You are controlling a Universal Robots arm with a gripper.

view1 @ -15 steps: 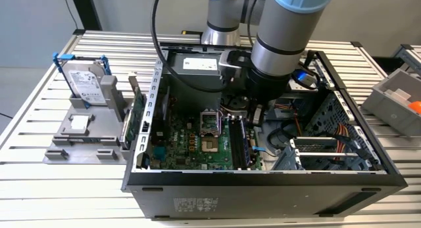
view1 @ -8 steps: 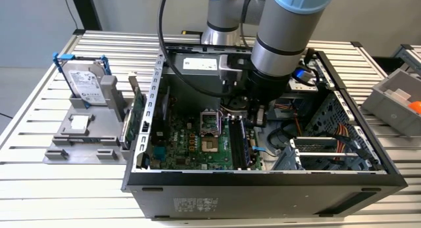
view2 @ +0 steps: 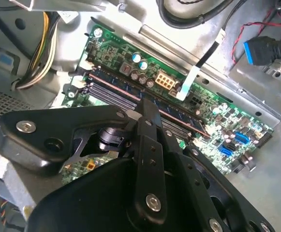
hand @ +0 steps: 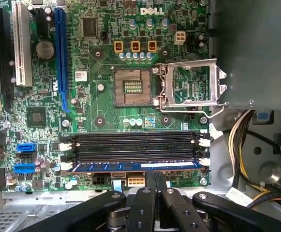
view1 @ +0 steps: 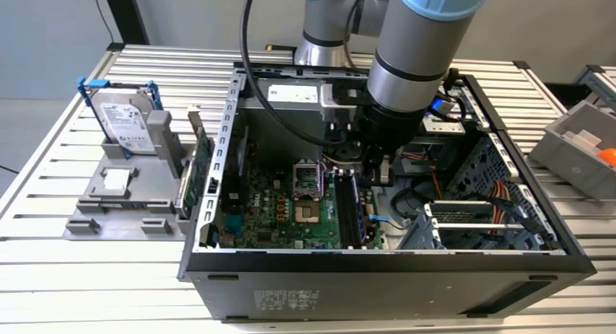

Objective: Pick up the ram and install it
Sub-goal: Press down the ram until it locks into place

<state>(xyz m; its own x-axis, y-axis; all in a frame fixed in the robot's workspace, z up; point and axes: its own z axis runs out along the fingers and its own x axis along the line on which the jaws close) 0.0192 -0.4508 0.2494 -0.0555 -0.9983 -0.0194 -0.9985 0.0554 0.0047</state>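
The ram (hand: 106,166) is a slim dark stick standing in the memory slot nearest the motherboard's edge, beside three bare black slots (hand: 135,145). In the second wrist view the ram (view2: 121,87) runs slantwise across the board. My gripper (hand: 157,179) is shut, its two black fingers side by side, their tips hovering above the ram's upper edge near its middle. Neither fingertip (view2: 147,107) touches that edge. In the exterior view the gripper (view1: 376,172) reaches down into the open computer case (view1: 385,265), over the slots.
A bare processor socket (hand: 133,87) and its raised metal bracket (hand: 191,84) lie beyond the slots. Cable bundles (hand: 246,140) hang beside the board. Outside the case stand a green card on edge (view1: 202,168), a hard drive in a blue frame (view1: 125,121) and a grey bin (view1: 578,146).
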